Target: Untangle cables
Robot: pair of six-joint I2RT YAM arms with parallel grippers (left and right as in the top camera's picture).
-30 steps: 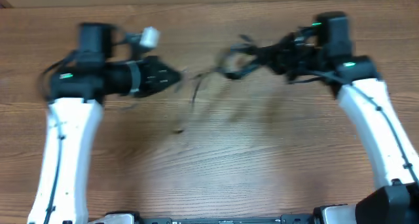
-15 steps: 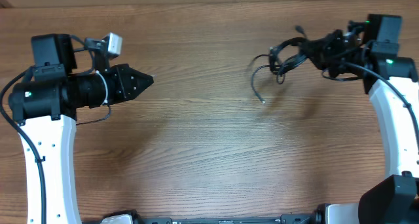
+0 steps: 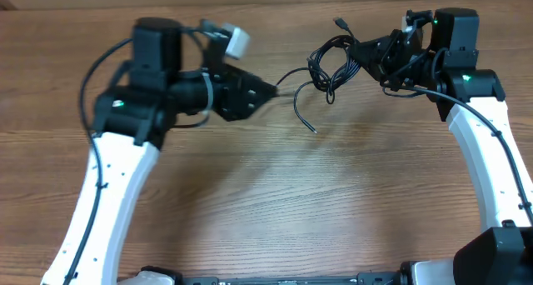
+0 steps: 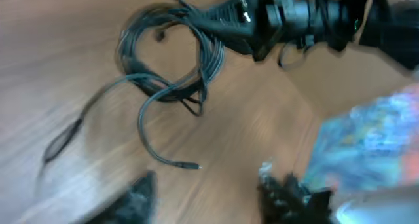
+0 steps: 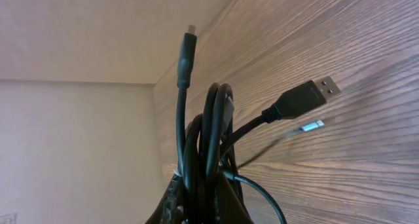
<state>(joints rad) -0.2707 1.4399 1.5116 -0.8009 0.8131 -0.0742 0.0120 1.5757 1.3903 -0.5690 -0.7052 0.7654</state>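
Since half a second ago my left gripper point(image 3: 265, 91) has swung in beside the thin black tangled cables point(image 3: 329, 64), fingers wide and empty. My right gripper point(image 3: 371, 58) clamps the bundle over the brown wooden table point(image 3: 275, 193), far side.

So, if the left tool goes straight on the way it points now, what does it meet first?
Probably the loose strand of the cables, curving just ahead of the open left tool; height is unclear, so it may pass above.
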